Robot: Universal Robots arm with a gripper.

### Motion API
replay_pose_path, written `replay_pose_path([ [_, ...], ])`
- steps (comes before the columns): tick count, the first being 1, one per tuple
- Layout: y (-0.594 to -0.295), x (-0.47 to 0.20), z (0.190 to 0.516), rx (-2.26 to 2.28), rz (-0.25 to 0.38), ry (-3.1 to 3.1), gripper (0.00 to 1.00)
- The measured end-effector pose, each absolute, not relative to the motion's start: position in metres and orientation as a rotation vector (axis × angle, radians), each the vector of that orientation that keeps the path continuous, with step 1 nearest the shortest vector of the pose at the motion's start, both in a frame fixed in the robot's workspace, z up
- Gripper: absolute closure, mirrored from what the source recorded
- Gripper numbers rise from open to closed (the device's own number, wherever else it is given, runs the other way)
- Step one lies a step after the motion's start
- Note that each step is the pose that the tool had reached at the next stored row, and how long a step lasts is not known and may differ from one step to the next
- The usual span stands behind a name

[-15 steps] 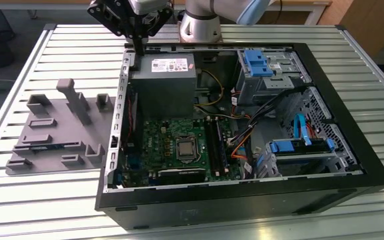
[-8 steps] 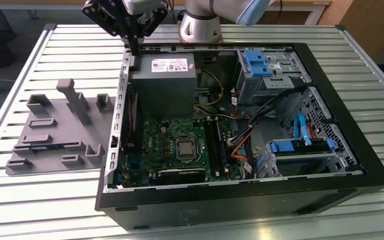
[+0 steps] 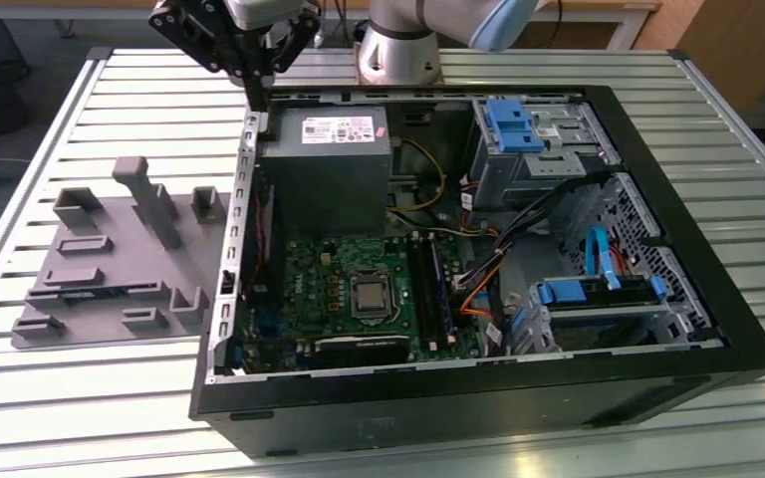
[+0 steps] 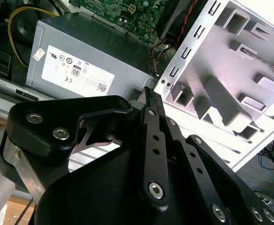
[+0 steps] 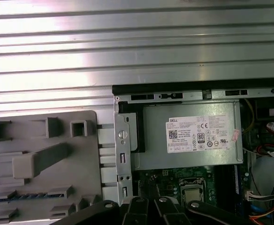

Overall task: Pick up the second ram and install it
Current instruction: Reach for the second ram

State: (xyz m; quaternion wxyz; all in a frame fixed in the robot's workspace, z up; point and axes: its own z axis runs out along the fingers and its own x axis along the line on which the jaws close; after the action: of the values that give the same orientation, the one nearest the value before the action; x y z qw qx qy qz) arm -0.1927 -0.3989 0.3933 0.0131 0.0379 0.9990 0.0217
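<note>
The second ram (image 3: 91,292) is a thin blue-green stick lying in a slot of the grey fixture plate (image 3: 117,319), on the exterior view's left, outside the computer case. In the first wrist view the ram (image 5: 31,196) shows as a blue strip in the fixture (image 5: 43,164). My gripper (image 3: 260,98) hangs above the case's back left corner, beside the power supply (image 3: 323,164). It is well away from the ram. Its black fingers (image 4: 150,96) stand together with nothing between them. The motherboard (image 3: 343,289) with its long black slots (image 3: 433,289) lies open inside the case.
The open black case (image 3: 489,388) takes up the middle of the slatted metal table (image 3: 37,398). Blue drive cages (image 3: 522,124) and cables fill its right side. The case's metal side wall (image 3: 236,229) separates the fixture from the motherboard. The arm's base (image 3: 402,50) stands behind the case.
</note>
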Motion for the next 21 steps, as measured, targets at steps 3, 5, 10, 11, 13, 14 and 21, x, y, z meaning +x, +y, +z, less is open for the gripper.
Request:
replay_pose_path([
  [3, -0.399, -0.197, 0.393, 0.118, 0.068, 3.112, 0.89],
  [5, -0.399, -0.200, 0.393, 0.118, 0.068, 3.113, 0.89],
  [10, -0.400, -0.204, 0.393, 0.118, 0.068, 3.113, 0.89],
  [11, -0.401, -0.204, 0.393, 0.118, 0.068, 3.113, 0.89],
  [13, -0.404, -0.206, 0.393, 0.118, 0.068, 3.113, 0.89],
  [14, -0.405, -0.206, 0.393, 0.118, 0.068, 3.112, 0.89],
  [21, -0.408, -0.217, 0.393, 0.118, 0.068, 3.113, 0.89],
])
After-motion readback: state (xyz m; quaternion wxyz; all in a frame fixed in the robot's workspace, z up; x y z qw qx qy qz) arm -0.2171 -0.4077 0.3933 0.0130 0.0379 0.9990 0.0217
